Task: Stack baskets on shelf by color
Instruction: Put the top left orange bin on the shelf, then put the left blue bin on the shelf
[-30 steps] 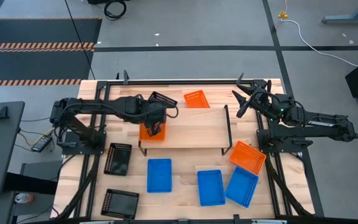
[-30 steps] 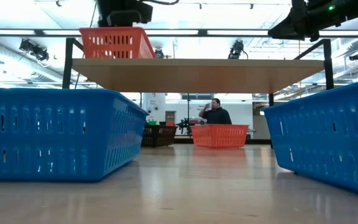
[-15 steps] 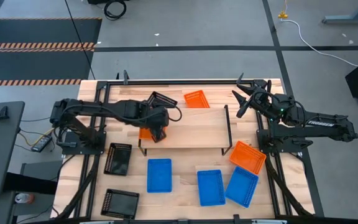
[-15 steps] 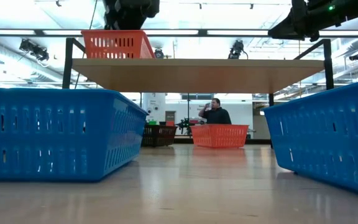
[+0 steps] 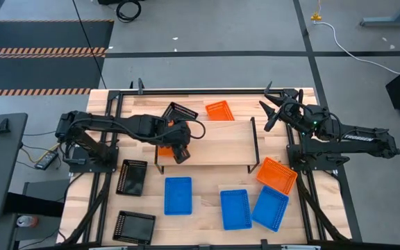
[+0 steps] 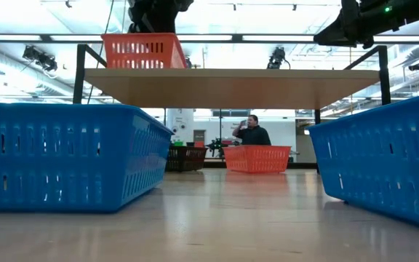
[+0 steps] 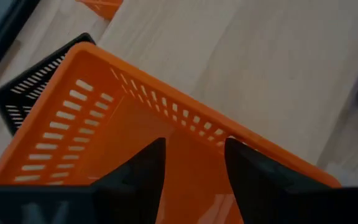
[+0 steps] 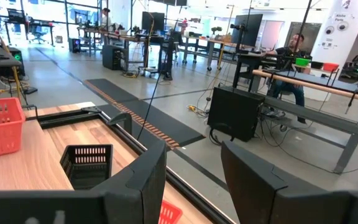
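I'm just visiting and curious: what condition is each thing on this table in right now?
Orange basket on shelf: upright at the shelf's left end, left gripper over it, jaws open.
Shelf: standing, otherwise bare.
Blue baskets: three on the table, unstacked.
Black baskets: on the table, unstacked.
Right gripper: waiting at the table's far right corner, jaws open.

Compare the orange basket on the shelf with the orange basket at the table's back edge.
The orange basket on the shelf sits raised on the shelf, at its left end; the orange basket at the back edge rests on the tabletop behind the shelf. The shelf one has the left end effector over it; the back one stands free, with no arm near. Both are orange, shallow, perforated and upright.
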`<action>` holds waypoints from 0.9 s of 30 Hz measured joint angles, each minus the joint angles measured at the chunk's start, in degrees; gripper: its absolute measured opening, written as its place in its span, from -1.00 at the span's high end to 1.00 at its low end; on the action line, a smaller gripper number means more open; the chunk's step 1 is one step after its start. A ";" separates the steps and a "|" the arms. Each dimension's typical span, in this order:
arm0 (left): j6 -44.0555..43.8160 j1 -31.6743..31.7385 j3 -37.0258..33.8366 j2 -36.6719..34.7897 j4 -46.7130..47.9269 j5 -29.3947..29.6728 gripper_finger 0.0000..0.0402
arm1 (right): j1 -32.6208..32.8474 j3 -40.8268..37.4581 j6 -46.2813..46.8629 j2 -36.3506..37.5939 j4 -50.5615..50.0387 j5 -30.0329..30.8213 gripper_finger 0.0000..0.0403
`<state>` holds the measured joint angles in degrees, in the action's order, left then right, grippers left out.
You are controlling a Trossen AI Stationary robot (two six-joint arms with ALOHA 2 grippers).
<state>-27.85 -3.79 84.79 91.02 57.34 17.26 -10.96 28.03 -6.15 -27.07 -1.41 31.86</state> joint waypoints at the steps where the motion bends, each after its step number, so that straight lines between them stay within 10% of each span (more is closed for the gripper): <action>1: -0.09 0.00 0.00 0.00 0.02 -0.25 0.14 | 0.00 0.00 0.00 0.00 -0.02 -0.01 0.20; 14: 2.89 -0.24 1.12 -1.39 2.67 -0.10 0.14 | -0.02 0.00 0.00 0.00 -0.07 -0.01 0.20; 27: 9.90 -7.54 18.72 -2.86 9.73 2.12 0.14 | 0.00 0.00 0.02 0.00 -1.10 -0.92 0.20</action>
<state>-17.95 -11.33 103.52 88.16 67.07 19.38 -10.96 28.03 -6.13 -27.07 -2.51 30.95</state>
